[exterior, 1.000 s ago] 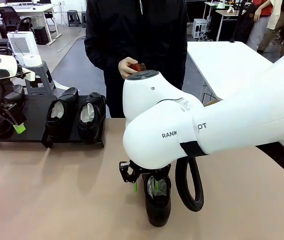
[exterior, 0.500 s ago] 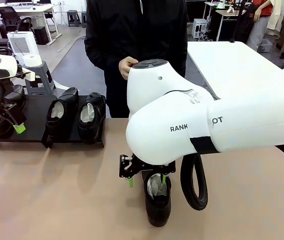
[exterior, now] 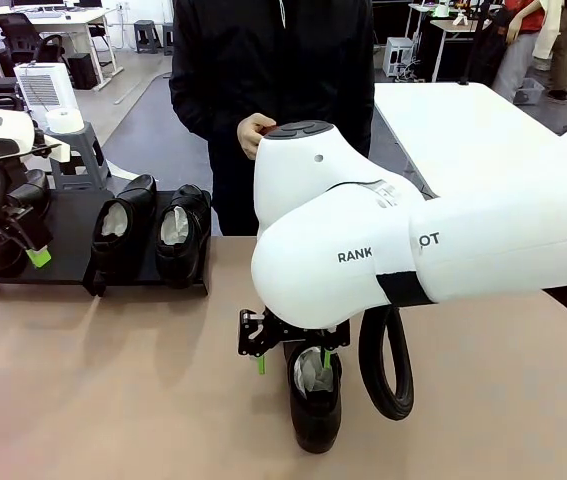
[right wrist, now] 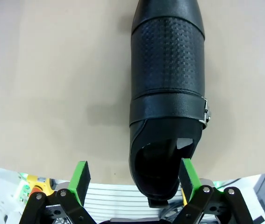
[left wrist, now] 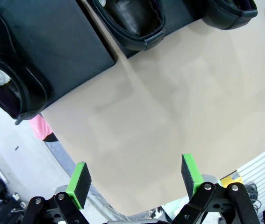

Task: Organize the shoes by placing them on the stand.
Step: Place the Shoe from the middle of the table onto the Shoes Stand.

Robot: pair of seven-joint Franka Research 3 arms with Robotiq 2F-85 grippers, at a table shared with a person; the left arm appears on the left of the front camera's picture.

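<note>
Nearest, one lone shoe on the desk, toe away from the robot, heel end under the right gripper; green-padded fingers spread wide, the heel between them, nothing gripped (apparently lined up for a pick by the heel). Farther off, left gripper hovering above bare desk near the stand, fingers wide apart and empty. On the stand, two shoes side by side, another shoe at its left end. Beyond, a person waiting.

The right arm was glossy white with black lettering, a black band, and a looping black cable at six o'clock.
</note>
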